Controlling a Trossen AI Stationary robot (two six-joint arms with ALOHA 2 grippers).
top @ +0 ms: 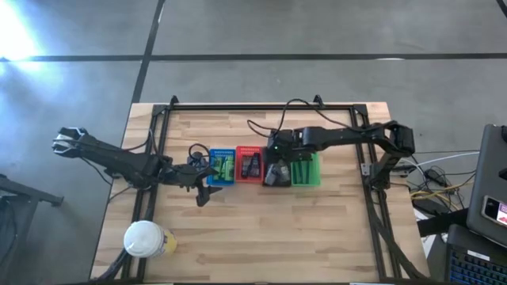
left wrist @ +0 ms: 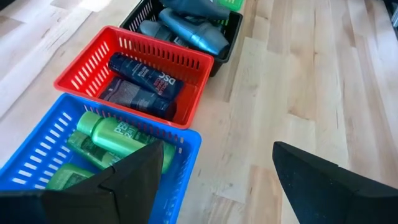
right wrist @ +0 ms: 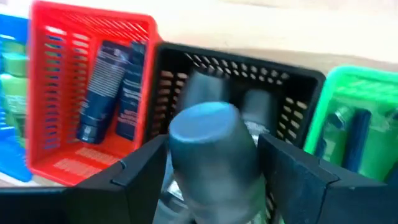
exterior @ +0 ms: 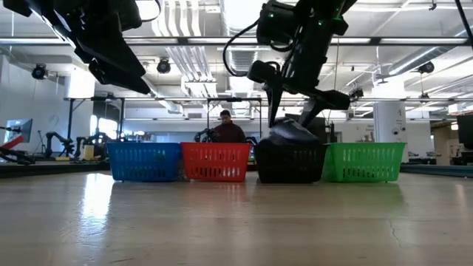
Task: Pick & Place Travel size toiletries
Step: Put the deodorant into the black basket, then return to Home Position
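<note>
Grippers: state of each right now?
Left gripper: open, empty, beside the blue basket.
Right gripper: opening to release a grey tube, above the black basket.

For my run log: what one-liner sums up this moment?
right end effector: grey tube being released over black basket | left end effector: open, beside blue basket

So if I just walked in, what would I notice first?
Probably the row of four bright baskets in the middle of the table: blue basket, red basket, black basket and green basket, side by side. Next, the right end effector over the black basket, releasing a grey tube. The left end effector is open beside the blue basket, which holds green tubes.
</note>
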